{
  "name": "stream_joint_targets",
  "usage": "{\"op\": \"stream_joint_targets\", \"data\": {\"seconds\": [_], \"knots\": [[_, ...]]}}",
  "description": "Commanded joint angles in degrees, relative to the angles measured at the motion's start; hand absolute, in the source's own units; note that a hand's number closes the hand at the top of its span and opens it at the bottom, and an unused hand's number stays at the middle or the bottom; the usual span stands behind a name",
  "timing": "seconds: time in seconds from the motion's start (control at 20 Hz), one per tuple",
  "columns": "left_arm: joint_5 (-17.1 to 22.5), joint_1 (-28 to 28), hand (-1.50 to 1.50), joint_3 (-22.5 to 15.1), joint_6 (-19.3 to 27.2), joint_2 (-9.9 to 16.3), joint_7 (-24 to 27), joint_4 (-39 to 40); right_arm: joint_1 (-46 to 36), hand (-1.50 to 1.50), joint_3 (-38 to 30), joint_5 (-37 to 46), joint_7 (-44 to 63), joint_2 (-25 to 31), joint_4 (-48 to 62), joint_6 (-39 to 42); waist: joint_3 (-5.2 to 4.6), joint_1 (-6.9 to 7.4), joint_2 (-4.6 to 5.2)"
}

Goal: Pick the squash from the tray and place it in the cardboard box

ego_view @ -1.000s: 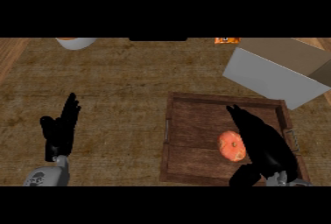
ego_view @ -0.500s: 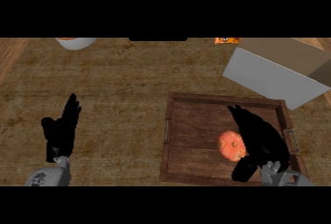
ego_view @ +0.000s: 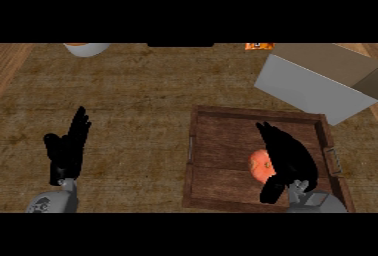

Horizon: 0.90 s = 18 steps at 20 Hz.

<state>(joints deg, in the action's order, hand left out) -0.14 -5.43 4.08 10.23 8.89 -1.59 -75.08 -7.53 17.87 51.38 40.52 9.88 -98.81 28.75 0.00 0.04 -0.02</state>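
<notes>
One change matters: your right hand (ego_view: 289,155) has settled lower over the squash (ego_view: 260,166) in the tray (ego_view: 221,195), fingers straight, not yet curled; left hand (ego_view: 68,147) rests open on the desk.

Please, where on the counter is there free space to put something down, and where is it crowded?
Free: the wide counter between the left hand, the white bowl at the far edge and the tray. Crowded: the right side, where the right hand covers the squash in the tray, with the cardboard box just beyond.
</notes>
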Motion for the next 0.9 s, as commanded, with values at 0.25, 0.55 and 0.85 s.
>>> {"op": "stream_joint_targets", "data": {"seconds": [0.25,0.55,0.85], "knots": [[-0.57,-4.44,0.0,1.71,-0.16,-1.22,2.54,6.03,-0.62,-1.5,-2.26,2.23,-4.94,-0.54,4.94,-0.96,-0.01,-0.15,0.05],[-1.42,4.12,0.0,-0.74,-0.64,-0.57,-6.1,-10.15,0.66,-1.5,-0.6,6.12,-7.77,-2.79,9.36,-6.56,0.02,0.2,-0.04],[-0.49,3.8,0.0,1.34,-1.98,-0.81,1.35,-1.94,0.16,1.5,0.8,8.76,-16.08,-1.79,10.96,-14.79,0.01,0.19,-0.01]]}}
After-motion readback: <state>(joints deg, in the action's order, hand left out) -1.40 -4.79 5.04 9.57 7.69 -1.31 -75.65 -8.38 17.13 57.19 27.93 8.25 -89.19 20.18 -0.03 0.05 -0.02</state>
